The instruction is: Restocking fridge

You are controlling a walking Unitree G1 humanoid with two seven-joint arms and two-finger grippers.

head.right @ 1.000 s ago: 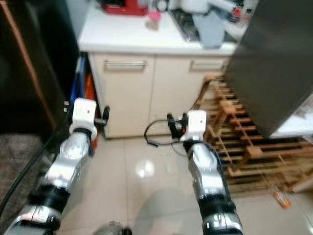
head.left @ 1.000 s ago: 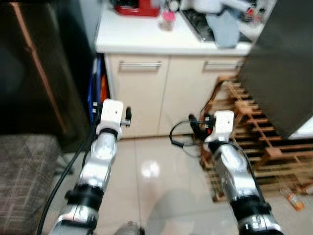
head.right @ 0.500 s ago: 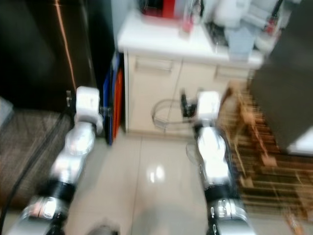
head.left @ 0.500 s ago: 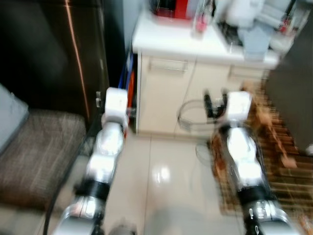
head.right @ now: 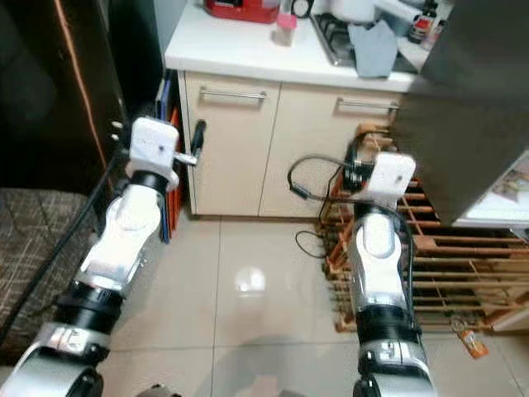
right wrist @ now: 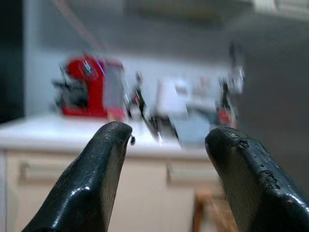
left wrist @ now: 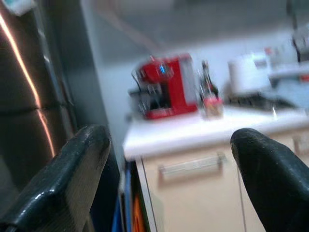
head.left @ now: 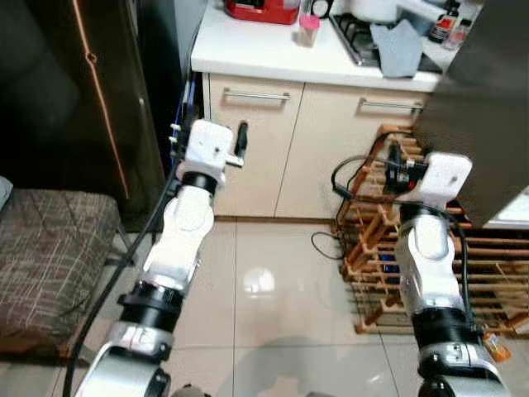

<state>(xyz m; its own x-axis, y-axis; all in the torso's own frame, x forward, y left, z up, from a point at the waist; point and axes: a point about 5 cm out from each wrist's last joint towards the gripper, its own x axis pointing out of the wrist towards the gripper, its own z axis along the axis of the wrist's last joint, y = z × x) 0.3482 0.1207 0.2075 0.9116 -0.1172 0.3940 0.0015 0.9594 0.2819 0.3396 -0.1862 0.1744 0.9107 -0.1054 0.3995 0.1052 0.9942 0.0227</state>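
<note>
Left hand (left wrist: 169, 169) spread; red machine (left wrist: 166, 87) on counter (left wrist: 193, 133)

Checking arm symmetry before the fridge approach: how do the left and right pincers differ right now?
Position: the left pincer is raised in front of the cream cabinet beside the dark fridge; the right pincer sits lower, in front of the wooden rack.
Cabling: a loose black cable loops beside the right pincer; another runs from beside the left pincer down the arm.
Shared: both are open, empty and point at the white countertop.
</note>
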